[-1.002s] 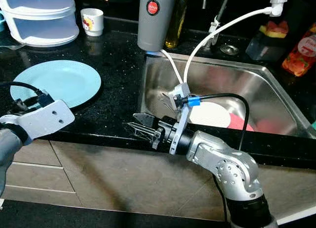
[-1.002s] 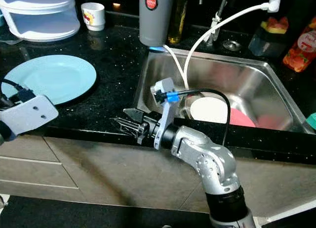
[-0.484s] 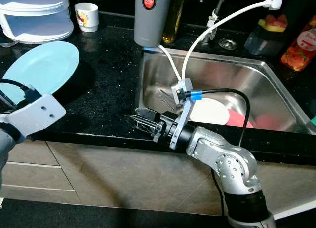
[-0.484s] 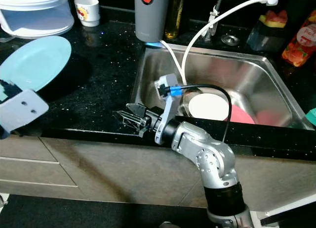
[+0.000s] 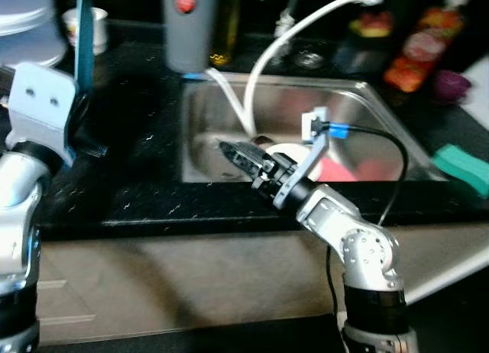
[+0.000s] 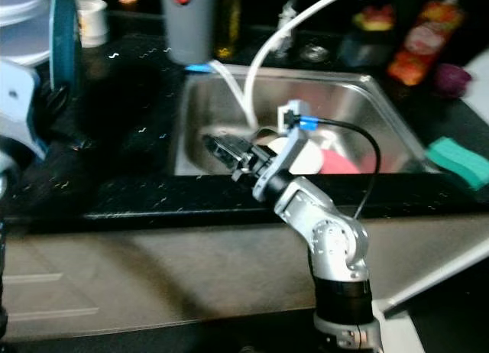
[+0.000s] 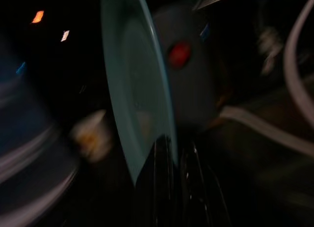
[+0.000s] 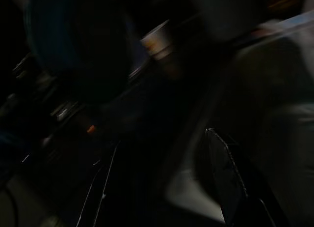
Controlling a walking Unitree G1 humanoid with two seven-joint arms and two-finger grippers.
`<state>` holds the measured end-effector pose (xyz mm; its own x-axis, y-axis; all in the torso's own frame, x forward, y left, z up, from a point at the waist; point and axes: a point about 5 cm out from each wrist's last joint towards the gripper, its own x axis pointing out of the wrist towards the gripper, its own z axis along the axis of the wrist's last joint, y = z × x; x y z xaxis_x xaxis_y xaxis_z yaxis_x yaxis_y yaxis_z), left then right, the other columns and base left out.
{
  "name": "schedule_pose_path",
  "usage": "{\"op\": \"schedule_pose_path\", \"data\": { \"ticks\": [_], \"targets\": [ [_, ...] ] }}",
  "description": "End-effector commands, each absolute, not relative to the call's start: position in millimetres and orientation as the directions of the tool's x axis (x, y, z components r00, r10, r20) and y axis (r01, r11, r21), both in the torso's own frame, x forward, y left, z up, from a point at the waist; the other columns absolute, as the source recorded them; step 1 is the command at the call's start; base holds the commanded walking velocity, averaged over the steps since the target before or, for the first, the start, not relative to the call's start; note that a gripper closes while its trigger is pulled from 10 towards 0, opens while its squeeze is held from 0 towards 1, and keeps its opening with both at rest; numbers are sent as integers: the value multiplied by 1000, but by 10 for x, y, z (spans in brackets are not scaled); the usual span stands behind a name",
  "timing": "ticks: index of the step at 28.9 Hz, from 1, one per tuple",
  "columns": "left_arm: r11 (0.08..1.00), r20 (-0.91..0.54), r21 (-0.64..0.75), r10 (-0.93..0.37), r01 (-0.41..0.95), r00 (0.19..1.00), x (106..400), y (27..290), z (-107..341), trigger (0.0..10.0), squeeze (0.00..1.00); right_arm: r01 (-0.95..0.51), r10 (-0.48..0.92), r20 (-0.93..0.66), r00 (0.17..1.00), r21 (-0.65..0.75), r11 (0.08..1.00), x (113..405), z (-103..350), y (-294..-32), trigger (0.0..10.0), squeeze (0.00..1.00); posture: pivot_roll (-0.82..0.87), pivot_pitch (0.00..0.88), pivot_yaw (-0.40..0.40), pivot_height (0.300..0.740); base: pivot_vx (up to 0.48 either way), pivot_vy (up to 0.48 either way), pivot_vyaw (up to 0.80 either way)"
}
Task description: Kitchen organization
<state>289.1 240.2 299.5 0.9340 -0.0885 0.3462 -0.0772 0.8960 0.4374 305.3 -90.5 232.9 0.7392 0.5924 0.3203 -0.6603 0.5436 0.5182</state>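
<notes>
Beside grey flask (image 5: 186, 28), left tool (image 7: 174, 153) gripping upright plate (image 7: 132, 94)

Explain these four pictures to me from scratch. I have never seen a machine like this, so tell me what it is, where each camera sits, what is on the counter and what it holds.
This is a walking humanoid robot with two silver arms, each ending in two long black fingers. The two wide pictures come from cameras in its head, looking down at a black kitchen counter and a steel sink. The two dark pictures come from cameras on its wrists, looking along the fingers.

The left gripper is shut on the rim of a light blue plate, held up on its edge above the counter. The right gripper is open and holds nothing; it reaches out over the sink.

In the sink lie a white dish and something pink. At the back stand a grey flask, a small cup and bottles. A green sponge lies right of the sink.
</notes>
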Motion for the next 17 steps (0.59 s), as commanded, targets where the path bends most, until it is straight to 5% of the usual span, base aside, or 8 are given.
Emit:
{"op": "schedule_pose_path", "data": {
  "ticks": [1,6,17],
  "targets": [
    [877,326,475,-96,-75,941,2945,2406,2969,0,0,-618,544,319,776,558,554,3097,2303,-978,10000,0,118,17,-95,740,0,0,-800],
    [806,261,592,-201,8,944,3029,2244,2904,0,0,-575,492,315,811,581,576,3136,2306,-1059,10000,0,115,22,-92,740,0,0,-800],
    [781,133,503,-493,370,860,3081,1687,2646,0,0,-549,459,306,834,543,635,3145,2313,-1118,10000,0,92,25,-71,740,0,0,-691]
  ]
}}
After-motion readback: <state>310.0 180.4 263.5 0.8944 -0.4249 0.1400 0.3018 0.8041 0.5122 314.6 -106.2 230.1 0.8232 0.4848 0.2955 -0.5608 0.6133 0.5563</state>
